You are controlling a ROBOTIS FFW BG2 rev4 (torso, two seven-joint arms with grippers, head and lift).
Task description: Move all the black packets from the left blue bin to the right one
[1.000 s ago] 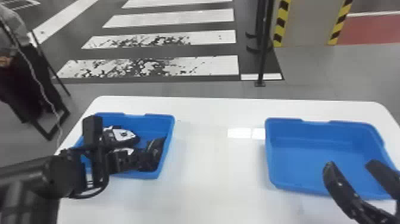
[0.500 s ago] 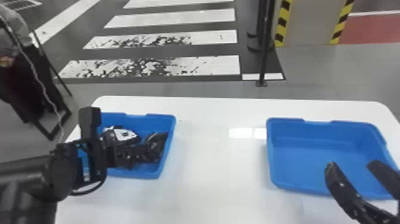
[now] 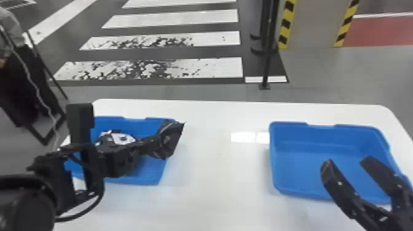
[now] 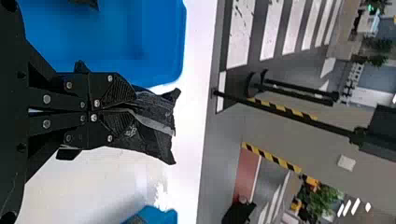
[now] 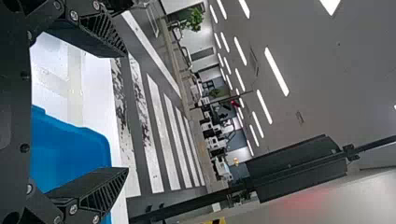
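My left gripper (image 3: pixel 156 144) is shut on a black packet (image 3: pixel 172 136), raised at the right side of the left blue bin (image 3: pixel 153 179). In the left wrist view, the left gripper (image 4: pixel 128 109) pinches the packet (image 4: pixel 156 121) between its fingertips, and the packet's far end sticks out past them. A black-and-white packet (image 3: pixel 121 138) lies in the left bin, partly behind the left arm. Over the near part of the right blue bin (image 3: pixel 325 175), my right gripper (image 3: pixel 347 162) stands open; the right wrist view has this gripper (image 5: pixel 123 112) with its fingers wide apart.
Both bins stand on a white table (image 3: pixel 221 190), with a wide stretch of tabletop between them. Beyond the table's far edge a black post (image 3: pixel 268 61) rises from the floor. A dark chair-like object (image 3: pixel 27 89) stands at the far left.
The left gripper has risen and moved right, from inside the left bin to its right side, bringing the black packet with it. The right gripper has moved slightly left and up.
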